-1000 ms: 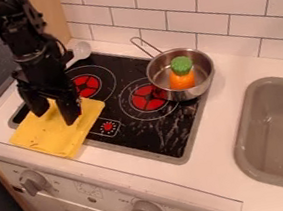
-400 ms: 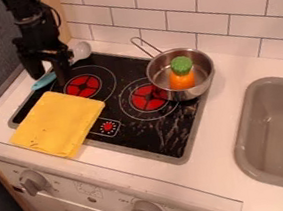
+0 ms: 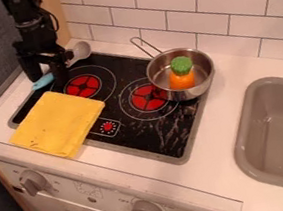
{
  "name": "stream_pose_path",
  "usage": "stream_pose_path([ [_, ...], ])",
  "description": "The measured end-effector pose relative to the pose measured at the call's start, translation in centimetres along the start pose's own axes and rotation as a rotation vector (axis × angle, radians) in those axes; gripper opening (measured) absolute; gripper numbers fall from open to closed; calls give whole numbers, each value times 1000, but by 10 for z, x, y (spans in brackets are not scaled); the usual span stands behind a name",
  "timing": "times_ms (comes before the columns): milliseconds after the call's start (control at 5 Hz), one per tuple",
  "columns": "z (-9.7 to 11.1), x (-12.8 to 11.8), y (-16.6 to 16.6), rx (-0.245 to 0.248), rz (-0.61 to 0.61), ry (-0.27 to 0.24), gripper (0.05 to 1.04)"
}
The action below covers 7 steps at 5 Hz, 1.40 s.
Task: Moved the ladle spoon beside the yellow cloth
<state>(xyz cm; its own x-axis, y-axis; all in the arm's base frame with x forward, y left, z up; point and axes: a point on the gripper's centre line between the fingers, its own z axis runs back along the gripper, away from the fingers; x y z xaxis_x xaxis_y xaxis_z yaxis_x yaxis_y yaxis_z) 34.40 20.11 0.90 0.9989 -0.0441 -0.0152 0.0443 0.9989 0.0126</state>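
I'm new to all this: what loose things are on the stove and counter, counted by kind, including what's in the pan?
Ladle spoon: 1
Yellow cloth: 1
Saucepan: 1
Orange toy vegetable with green top: 1
Total: 4

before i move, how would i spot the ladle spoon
Find the black cooktop left of the sink. At its upper left corner in the view, beyond the yellow cloth, lies the ladle spoon, partly behind the tool. Only it has a light blue handle.
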Motion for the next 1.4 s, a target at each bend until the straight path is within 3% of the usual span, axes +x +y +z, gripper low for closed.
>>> stream_pose_path([
  [200,-3,2,3,10,-4,4,952],
  [600,-4,-1,0,9,-33,4,427],
  [800,-4,-3,-2,6,-39,7,326],
  [1200,10,-7,-10,-68,0,-23,326],
  [1400,49,-22,-25,-33,16,-93,326],
])
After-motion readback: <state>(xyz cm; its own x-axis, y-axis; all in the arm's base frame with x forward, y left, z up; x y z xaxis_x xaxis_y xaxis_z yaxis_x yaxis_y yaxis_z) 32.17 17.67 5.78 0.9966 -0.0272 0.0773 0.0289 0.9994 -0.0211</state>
